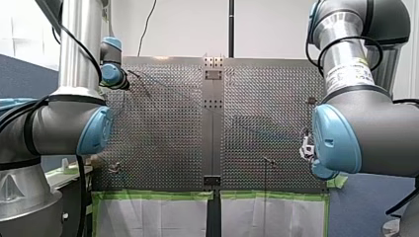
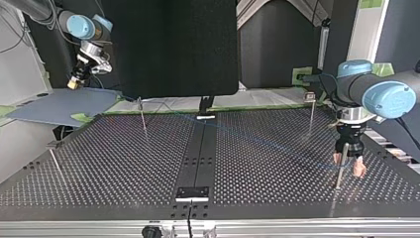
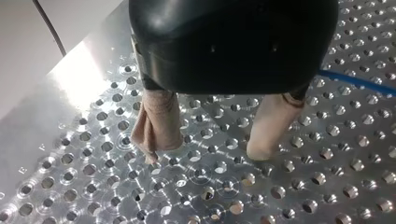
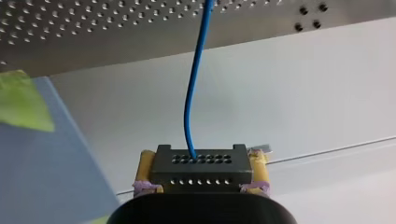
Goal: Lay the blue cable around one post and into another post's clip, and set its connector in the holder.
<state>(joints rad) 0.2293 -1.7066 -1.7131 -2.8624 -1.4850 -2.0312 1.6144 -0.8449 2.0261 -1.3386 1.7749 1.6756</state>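
The black connector [image 4: 201, 161], a block with rows of holes, sits between the yellow pads of my right gripper [image 4: 201, 173], which is shut on it. The blue cable [image 4: 194, 93] runs from the connector toward the perforated table. In the top view my right gripper [image 2: 74, 84] hangs off the table beyond its far left corner. My left gripper [image 2: 348, 166] stands open just above the plate at the right, beside a thin post [image 2: 339, 173]. Its beige pads [image 3: 156, 126] hold nothing. The cable [image 3: 357, 81] lies on the plate behind them, and it shows faintly across the table [image 2: 277, 146].
Three more thin posts stand on the plate in the top view: one at the back left [image 2: 142, 116], one at the left edge [image 2: 54, 158], one with a clip at the back right [image 2: 311, 106]. A black block [image 2: 193, 193] sits on the centre strip near the front edge.
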